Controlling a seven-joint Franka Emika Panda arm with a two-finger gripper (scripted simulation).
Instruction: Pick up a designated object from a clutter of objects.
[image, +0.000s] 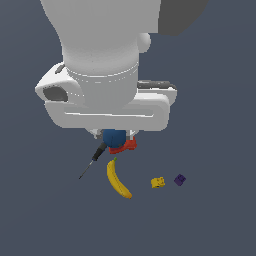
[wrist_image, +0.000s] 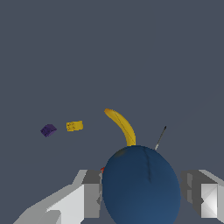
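Note:
The small blue ball (image: 114, 136) sits right under my hand in the exterior view, in front of the red drill-like thing (image: 128, 145). In the wrist view the ball (wrist_image: 141, 183) fills the gap between my fingers and touches both pads. My gripper (wrist_image: 142, 199) is shut on it; in the exterior view the gripper (image: 114, 133) is mostly hidden by the white hand. The yellow banana (image: 118, 180) lies just beyond the ball, and it also shows in the wrist view (wrist_image: 122, 124).
The black-and-blue screwdriver (image: 92, 162) lies beside the banana on the exterior view's left; its tip (wrist_image: 160, 137) shows past the ball. The small yellow block (image: 158, 182) (wrist_image: 75, 126) and the purple cube (image: 180, 179) (wrist_image: 48, 130) lie apart.

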